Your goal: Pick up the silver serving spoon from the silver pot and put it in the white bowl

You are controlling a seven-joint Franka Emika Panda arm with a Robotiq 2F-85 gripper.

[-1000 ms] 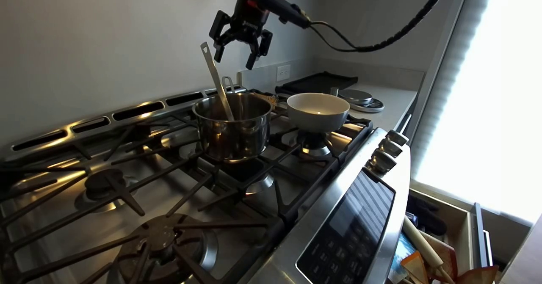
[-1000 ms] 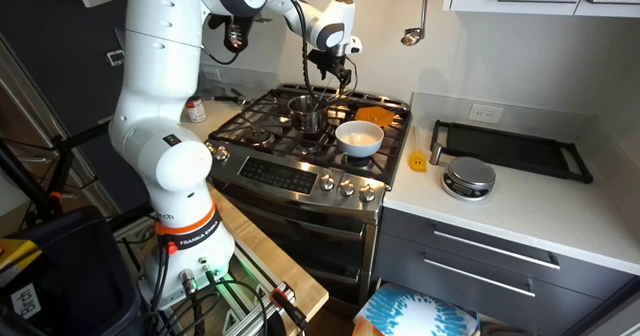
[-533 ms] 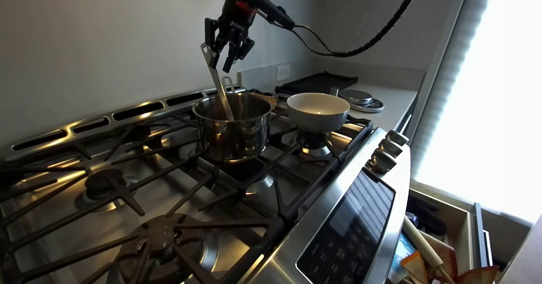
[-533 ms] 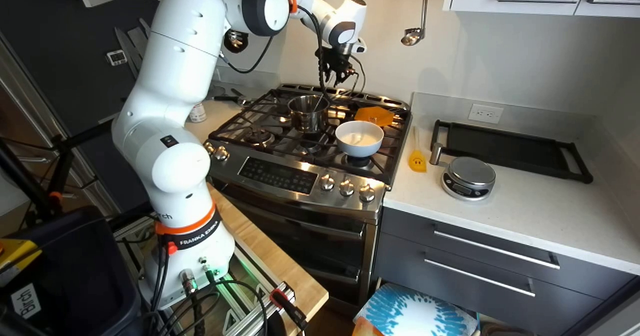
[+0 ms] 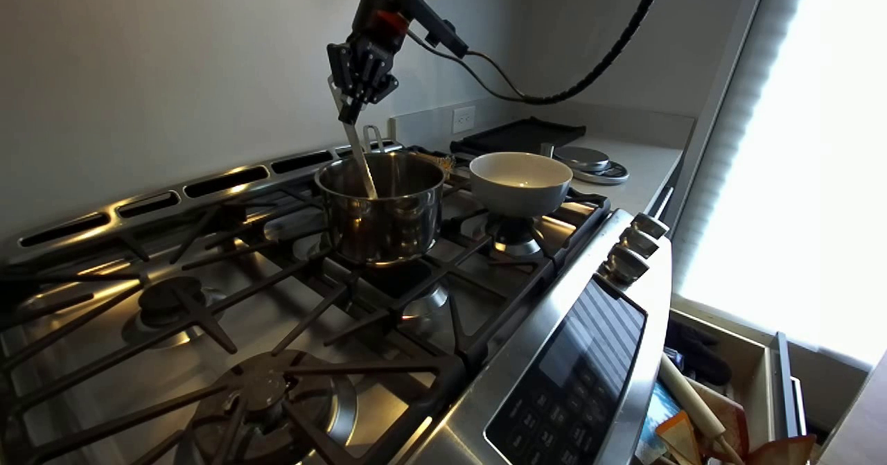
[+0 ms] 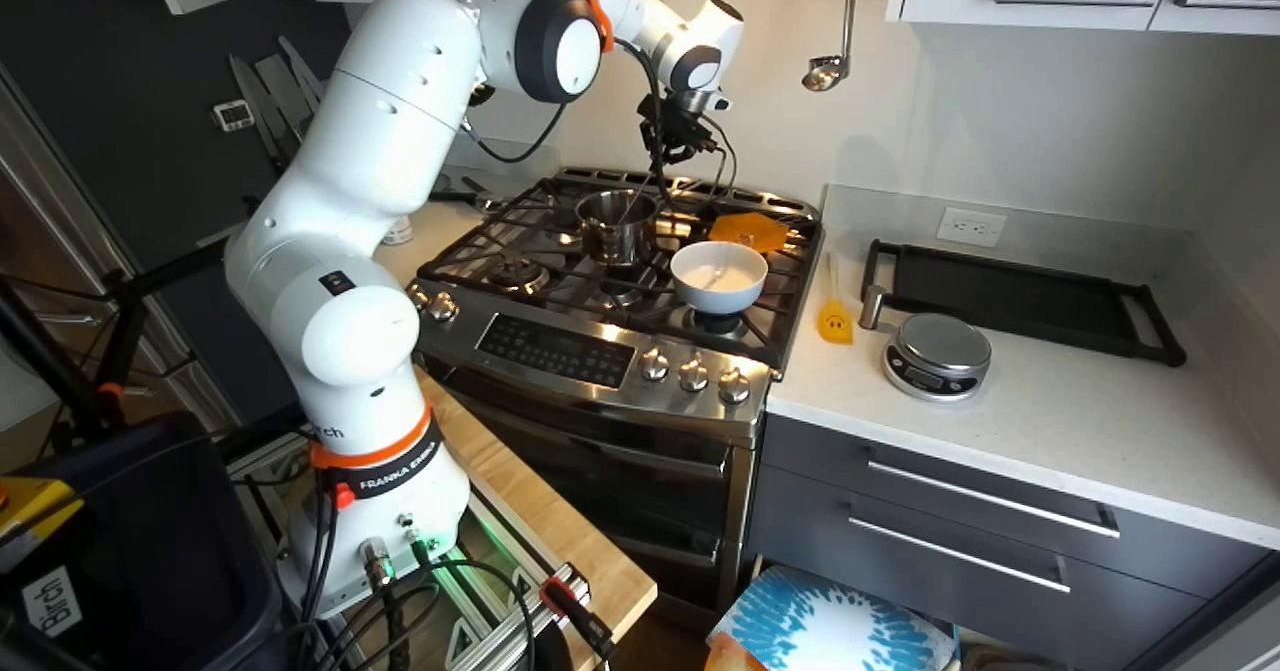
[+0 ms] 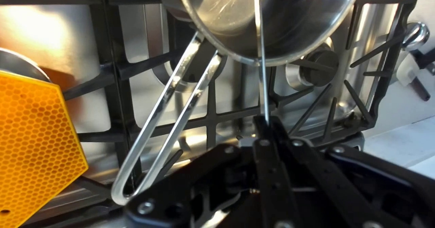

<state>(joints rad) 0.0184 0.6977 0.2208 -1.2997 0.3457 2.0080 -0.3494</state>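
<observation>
The silver serving spoon (image 5: 362, 163) leans in the silver pot (image 5: 381, 233), its handle rising well above the rim; the lower end is hidden inside. My gripper (image 5: 350, 111) is shut on the upper part of that handle, above the pot. In the wrist view, the thin spoon handle (image 7: 262, 71) runs from the pot's interior (image 7: 231, 7) straight between the fingertips of the gripper (image 7: 268, 121). On the front burner beside the pot stands the white bowl (image 6: 718, 296), visible in both exterior views but out of the wrist view.
The pot's looped handle (image 7: 166, 116) sticks out near my gripper. An orange honeycomb trivet (image 6: 750, 232) lies behind the bowl. On the counter are a yellow spatula (image 6: 834, 316), a kitchen scale (image 6: 938, 351) and a black tray (image 6: 1020, 296). A ladle (image 6: 825, 73) hangs on the wall.
My gripper has come down and across to the spoon's handle, and its jaws have gone from wide open to shut on it. The spoon has shifted slightly.
</observation>
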